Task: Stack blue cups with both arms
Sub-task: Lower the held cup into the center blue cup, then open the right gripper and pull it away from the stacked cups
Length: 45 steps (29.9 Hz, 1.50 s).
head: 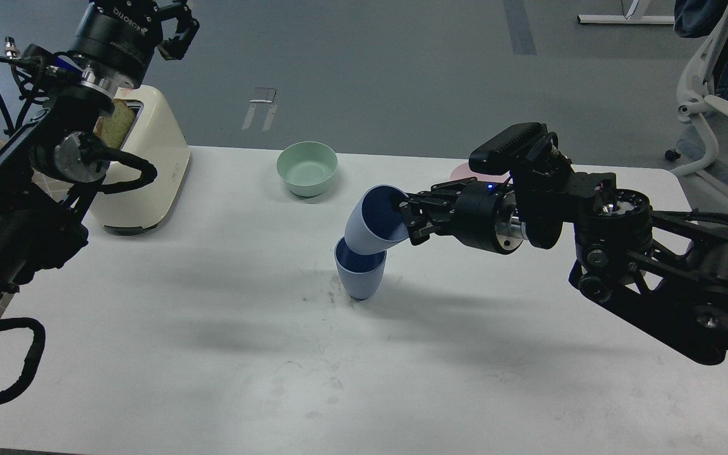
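One blue cup point(359, 275) stands upright on the white table point(212, 328) near the middle. A second blue cup point(373, 218) is tilted, its base resting in the mouth of the standing cup and its opening facing right. My right gripper point(407, 221) reaches in from the right and is shut on the tilted cup's rim, one finger inside it. My left gripper point(177, 28) is raised at the top left, above the toaster, fingers spread and empty.
A cream toaster point(143, 170) with bread in its slot stands at the back left. A mint-green bowl point(307, 167) sits at the back centre. A pink bowl point(462, 170) is mostly hidden behind my right arm. An office chair point(718, 107) stands off the table's right.
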Motion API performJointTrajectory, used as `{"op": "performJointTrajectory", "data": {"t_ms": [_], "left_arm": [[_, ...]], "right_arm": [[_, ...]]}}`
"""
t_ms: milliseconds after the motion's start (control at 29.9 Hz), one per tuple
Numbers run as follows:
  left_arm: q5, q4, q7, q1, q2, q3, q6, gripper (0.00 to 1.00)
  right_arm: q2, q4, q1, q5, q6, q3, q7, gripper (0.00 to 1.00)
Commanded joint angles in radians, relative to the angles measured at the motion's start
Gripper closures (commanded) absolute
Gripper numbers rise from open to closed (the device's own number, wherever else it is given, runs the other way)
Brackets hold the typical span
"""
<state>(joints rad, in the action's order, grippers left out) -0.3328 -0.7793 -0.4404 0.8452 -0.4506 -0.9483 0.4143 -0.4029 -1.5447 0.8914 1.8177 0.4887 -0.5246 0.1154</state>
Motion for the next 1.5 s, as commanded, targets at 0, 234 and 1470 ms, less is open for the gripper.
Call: {"op": "performJointTrajectory", "data": {"t_ms": [0, 234, 1470], "left_arm": [[0.000, 0.000, 0.000, 0.000, 0.001, 0.000, 0.001, 0.02], [0.000, 0.000, 0.002, 0.000, 0.003, 0.000, 0.000, 0.02], [-0.002, 0.000, 0.000, 0.002, -0.010, -0.001, 0.001, 0.02]], "right_arm": [[0.006, 0.006, -0.012, 0.002, 0.000, -0.006, 0.000, 1.00], [0.048, 0.024, -0.045, 0.008, 0.000, -0.009, 0.003, 1.00], [0.050, 0.037, -0.089, 0.006, 0.000, -0.040, 0.003, 0.65]]}}
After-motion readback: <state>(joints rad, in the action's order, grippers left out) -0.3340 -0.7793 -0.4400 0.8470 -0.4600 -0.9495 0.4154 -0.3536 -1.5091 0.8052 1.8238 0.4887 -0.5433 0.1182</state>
